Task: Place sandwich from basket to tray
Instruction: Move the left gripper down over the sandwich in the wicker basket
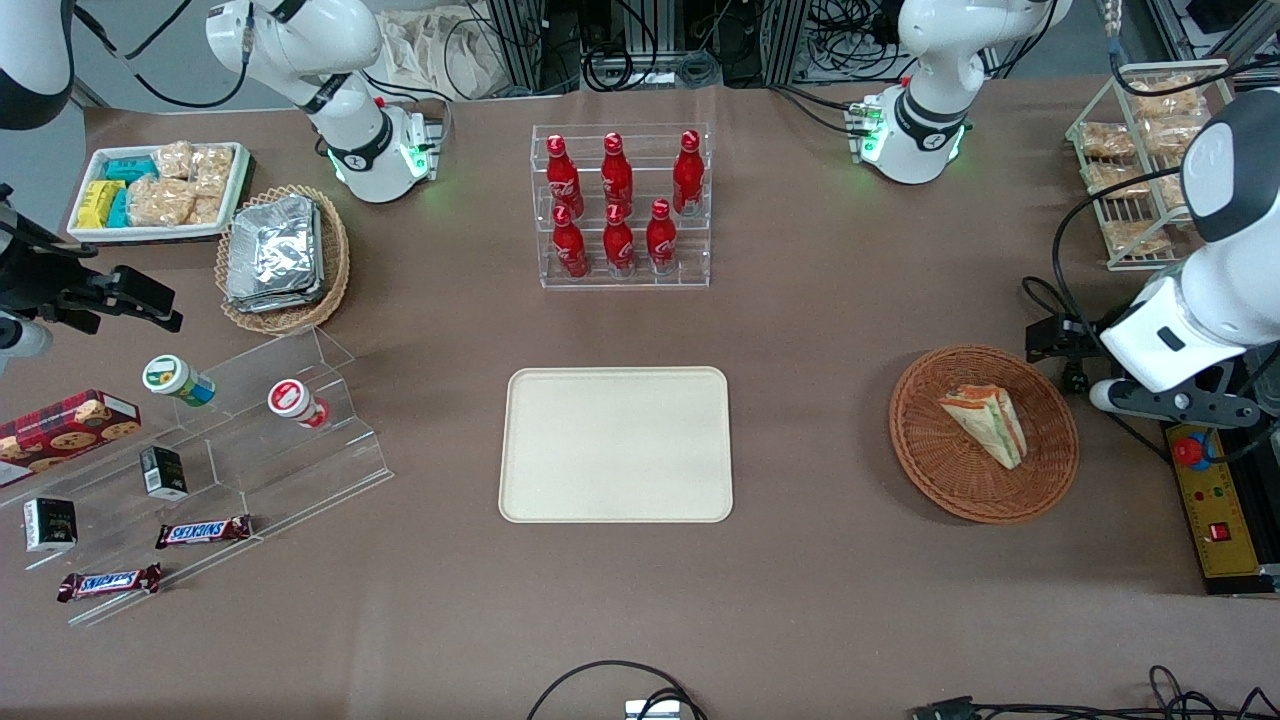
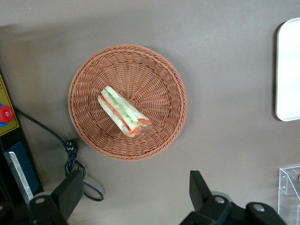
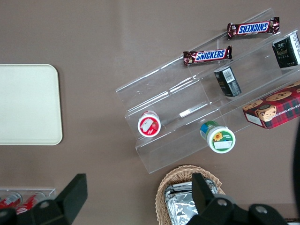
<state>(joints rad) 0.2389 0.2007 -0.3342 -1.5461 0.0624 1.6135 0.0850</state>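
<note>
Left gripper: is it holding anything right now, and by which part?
Nothing is held. The left gripper hangs open above the table beside the basket, clear of it. The sandwich lies untouched in the basket.

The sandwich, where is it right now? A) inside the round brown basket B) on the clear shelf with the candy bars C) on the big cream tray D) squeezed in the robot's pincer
A: the sandwich lies in the basket, the tray is bare, and the pincer hangs open above the table beside the basket.

Open-fingered tool (image 2: pixel 133 199) hangs above table beside basket (image 2: pixel 89 136); bare tabletop lies between basket and tray (image 1: pixel 520 500).
</note>
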